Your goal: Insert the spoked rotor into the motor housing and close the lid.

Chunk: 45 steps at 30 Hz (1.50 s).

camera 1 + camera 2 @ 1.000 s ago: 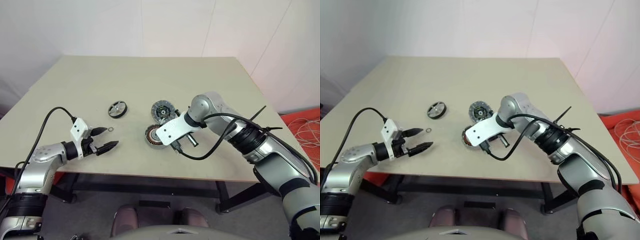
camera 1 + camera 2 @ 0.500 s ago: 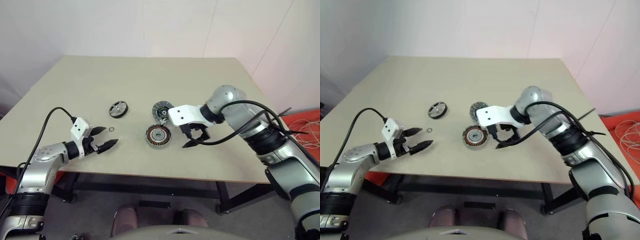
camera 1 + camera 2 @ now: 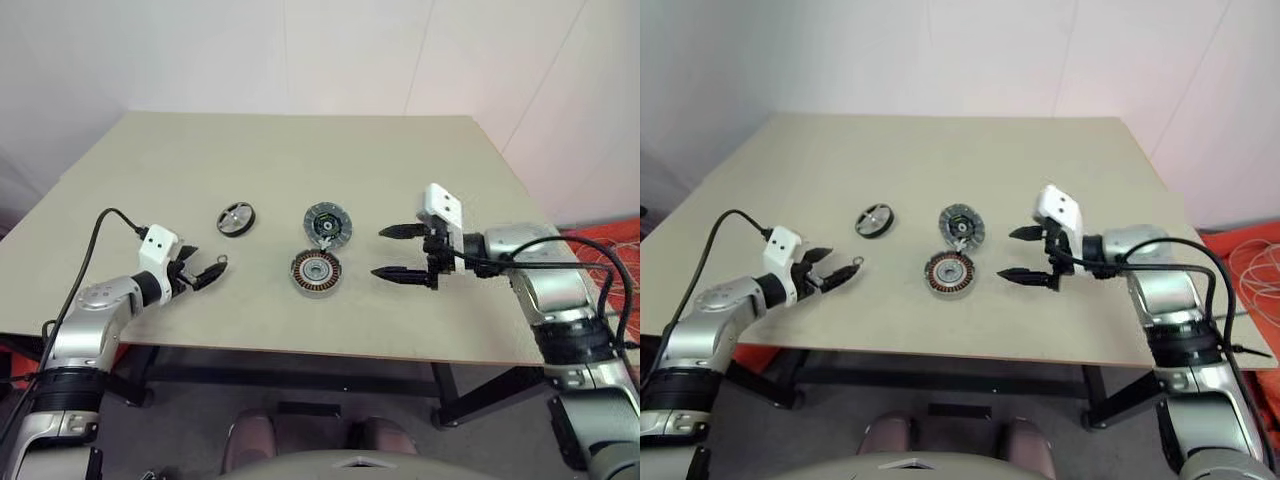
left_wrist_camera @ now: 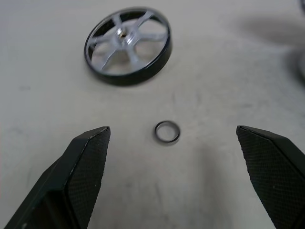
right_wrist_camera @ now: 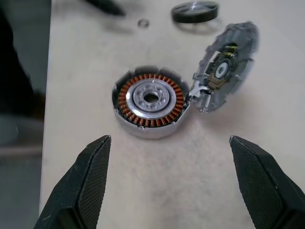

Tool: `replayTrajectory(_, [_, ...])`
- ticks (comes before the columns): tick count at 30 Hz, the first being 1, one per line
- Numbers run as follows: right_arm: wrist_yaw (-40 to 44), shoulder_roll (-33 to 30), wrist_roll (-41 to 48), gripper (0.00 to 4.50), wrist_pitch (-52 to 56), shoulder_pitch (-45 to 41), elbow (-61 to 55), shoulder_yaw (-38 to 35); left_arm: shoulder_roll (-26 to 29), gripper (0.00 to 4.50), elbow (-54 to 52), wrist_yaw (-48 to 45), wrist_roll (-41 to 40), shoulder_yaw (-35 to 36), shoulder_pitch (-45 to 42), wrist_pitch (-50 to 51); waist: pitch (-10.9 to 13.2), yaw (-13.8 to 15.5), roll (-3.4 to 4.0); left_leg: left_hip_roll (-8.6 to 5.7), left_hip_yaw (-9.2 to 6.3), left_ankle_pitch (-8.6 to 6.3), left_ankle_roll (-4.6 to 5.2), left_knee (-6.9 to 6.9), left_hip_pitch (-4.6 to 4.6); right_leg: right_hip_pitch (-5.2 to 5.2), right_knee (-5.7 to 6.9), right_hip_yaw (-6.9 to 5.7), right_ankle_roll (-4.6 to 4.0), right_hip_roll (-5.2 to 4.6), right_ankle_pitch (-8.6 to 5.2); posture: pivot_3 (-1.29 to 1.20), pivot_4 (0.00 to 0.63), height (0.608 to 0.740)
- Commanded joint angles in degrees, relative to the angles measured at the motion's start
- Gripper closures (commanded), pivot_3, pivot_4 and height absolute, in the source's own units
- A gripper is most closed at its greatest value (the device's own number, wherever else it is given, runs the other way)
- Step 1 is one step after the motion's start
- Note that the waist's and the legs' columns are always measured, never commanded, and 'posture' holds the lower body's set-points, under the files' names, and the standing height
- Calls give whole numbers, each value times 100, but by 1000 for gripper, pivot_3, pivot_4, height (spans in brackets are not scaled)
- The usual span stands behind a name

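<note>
The spoked rotor, a silver wheel with a black rim, lies flat left of the table's centre. The motor housing sits face up with its copper coils exposed. The lid lies just behind it, touching its rim. My right gripper hovers open to the right of the housing, pointing at it with nothing between its fingers. Near the front left, my left gripper stands open with its fingers either side of a tiny black ring, the rotor just beyond.
The tiny black ring lies on the beige table between the left fingertips. The table's front edge runs close under both arms. White cables lie on the floor at the right.
My right gripper has opened and swung right, away from the housing and lid, and now points left at them. My left gripper has edged forward up to the tiny ring.
</note>
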Motion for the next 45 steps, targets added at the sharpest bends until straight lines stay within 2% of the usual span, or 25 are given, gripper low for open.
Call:
replayTrajectory(1, [-253,7,360,23,-194,133,-183,-425,-171,0,29,222,130,-52,-189,-82,-1,0,-2,0,0,0,0,1,0,1,-1,0,0,0,0,0,0,740])
replayTrajectory(7, [-362,-79,411,23,-370,400,-158,-356,-415,0,342,348,259,-170,-459,-105,-3,-1,-5,0,-1,1,-1,1,4,8,-1,-6,4,1,-2,0,0,740])
replayTrajectory(15, [-383,-164,429,23,-432,378,-100,-317,-462,0,444,436,383,-207,-445,83,-3,4,-5,1,-6,0,0,1,2,13,-13,-9,5,1,-2,0,0,740])
replayTrajectory(26, [-364,-203,427,0,-461,314,-46,-244,-520,3542,420,482,437,-293,-432,215,-4,10,-4,0,-7,-2,5,1,5,27,-22,-10,6,-3,-2,0,0,740])
replayTrajectory(29, [-384,-197,432,0,-469,302,-46,-223,-521,4011,496,471,470,-300,-473,175,-5,26,-3,-1,-8,-3,5,1,6,29,-23,-10,7,-4,-3,0,0,740])
replayTrajectory(30, [-388,-197,435,0,-474,302,-41,-219,-526,4396,504,472,476,-298,-487,172,-5,27,-3,-1,-8,-3,5,1,5,29,-23,-10,7,-4,-3,0,0,740])
replayTrajectory(45, [-397,-240,466,0,-473,310,-18,-200,-517,4455,224,413,359,-215,-477,305,-5,35,-3,-1,-9,-3,6,0,4,28,-25,-13,8,-5,-3,0,0,740])
